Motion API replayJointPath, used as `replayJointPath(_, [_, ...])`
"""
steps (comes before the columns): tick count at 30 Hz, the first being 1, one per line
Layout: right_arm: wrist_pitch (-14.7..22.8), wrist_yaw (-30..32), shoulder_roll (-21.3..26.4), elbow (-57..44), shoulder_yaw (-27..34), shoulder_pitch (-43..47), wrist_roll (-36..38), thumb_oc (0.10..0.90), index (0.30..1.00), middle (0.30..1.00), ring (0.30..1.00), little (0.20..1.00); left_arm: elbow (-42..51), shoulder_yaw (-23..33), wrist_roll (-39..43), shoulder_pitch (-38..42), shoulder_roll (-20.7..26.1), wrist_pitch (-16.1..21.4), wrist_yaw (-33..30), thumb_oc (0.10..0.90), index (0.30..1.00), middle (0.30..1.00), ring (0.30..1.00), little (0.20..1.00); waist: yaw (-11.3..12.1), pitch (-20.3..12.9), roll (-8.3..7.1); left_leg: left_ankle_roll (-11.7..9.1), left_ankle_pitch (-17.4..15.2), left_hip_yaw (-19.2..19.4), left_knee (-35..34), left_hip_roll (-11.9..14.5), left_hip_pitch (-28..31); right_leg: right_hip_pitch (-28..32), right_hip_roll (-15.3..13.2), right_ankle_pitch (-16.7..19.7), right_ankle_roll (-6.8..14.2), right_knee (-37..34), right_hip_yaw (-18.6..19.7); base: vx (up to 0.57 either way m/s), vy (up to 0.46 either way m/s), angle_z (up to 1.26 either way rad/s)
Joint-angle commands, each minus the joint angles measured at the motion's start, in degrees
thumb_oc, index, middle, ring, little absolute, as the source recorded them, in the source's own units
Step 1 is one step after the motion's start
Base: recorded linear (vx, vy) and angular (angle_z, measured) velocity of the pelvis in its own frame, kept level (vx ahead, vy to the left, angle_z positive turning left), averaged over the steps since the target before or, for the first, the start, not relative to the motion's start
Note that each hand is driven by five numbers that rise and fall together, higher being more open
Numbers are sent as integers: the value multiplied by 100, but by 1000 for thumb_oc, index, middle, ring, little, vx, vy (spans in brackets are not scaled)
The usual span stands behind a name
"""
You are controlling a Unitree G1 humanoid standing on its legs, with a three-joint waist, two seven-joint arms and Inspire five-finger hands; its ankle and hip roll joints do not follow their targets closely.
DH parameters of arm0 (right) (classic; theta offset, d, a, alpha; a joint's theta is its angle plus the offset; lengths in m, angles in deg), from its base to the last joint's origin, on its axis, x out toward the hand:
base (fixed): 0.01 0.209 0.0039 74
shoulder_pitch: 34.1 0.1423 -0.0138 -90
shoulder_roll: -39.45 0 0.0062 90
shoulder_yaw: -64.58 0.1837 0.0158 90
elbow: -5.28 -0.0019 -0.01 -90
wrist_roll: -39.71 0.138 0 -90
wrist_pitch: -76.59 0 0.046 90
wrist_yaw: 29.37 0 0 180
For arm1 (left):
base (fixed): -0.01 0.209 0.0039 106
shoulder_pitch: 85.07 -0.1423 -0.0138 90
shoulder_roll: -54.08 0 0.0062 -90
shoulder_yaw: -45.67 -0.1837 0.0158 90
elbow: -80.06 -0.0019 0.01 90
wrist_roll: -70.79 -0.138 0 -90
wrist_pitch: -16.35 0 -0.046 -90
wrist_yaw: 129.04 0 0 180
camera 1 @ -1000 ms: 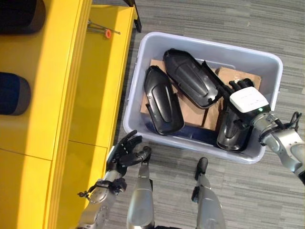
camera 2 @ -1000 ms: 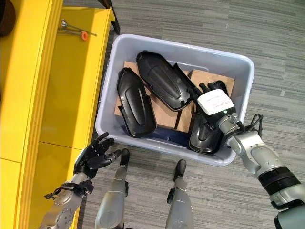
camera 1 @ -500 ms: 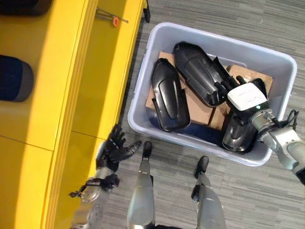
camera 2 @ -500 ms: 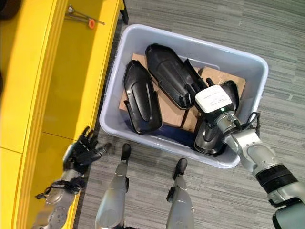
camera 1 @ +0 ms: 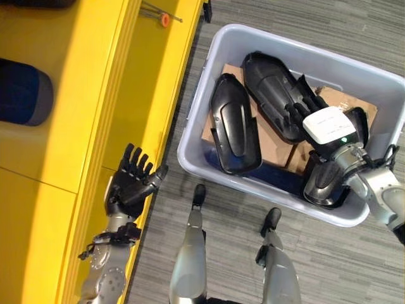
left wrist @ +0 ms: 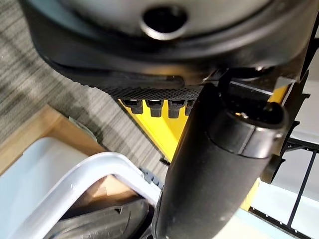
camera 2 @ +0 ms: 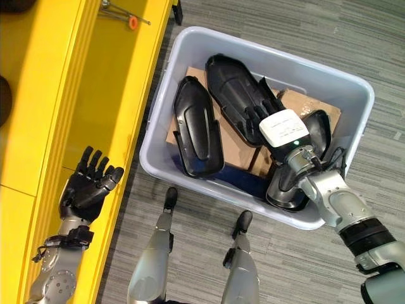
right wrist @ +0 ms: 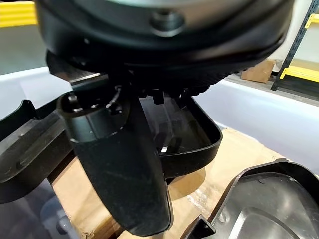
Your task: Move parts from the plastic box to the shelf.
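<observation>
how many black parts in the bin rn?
3. One part on the plastic box's shelf side, one lying diagonally mid-box, one at the far side under the right hand. More may be hidden beneath.

A grey plastic box (camera 2: 354,95) on the carpeted floor holds three black parts (camera 2: 196,136) on cardboard. The right hand (camera 2: 288,136) reaches inside over them, while the left hand (camera 2: 85,187), fingers spread, hovers beside the yellow shelf (camera 2: 82,82).
</observation>
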Motion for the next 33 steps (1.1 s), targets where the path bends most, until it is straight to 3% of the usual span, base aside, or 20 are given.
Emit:
replayJointPath(1, [-37,274,348,-113,3,582,72,900,1000,1000,1000,1000,277,262,12,-123,170,532,23,900,1000,1000,1000,1000,71,-78,-80,-246,167,87,-166,328,98,-327,-300,186,-148,559,3,11,-4,5])
replayJointPath(14, [-190,282,595,366,-462,1152,165,900,1000,1000,1000,1000,69,98,-87,-173,218,486,-65,900,1000,1000,1000,1000,83,-77,-93,-219,189,115,-112,336,-377,-955,-289,157,-169,801,81,3,0,1])
replayJointPath(28, [-479,542,723,1289,-1023,2212,307,900,1000,1000,1000,1000,5,-10,-127,-100,205,580,-229,900,1000,1000,1000,1000,30,-77,-140,-118,-62,8,510,232,-1277,-1915,-301,75,-206,1271,264,4,0,2])
replayJointPath(33, [-479,543,722,1293,-1032,2221,309,900,1000,1000,1000,1000,4,-8,-127,-100,203,580,-229,900,1000,1000,1000,1000,26,-77,-141,-117,-63,8,513,231,-1280,-1919,-302,74,-206,1273,265,6,-1,4])
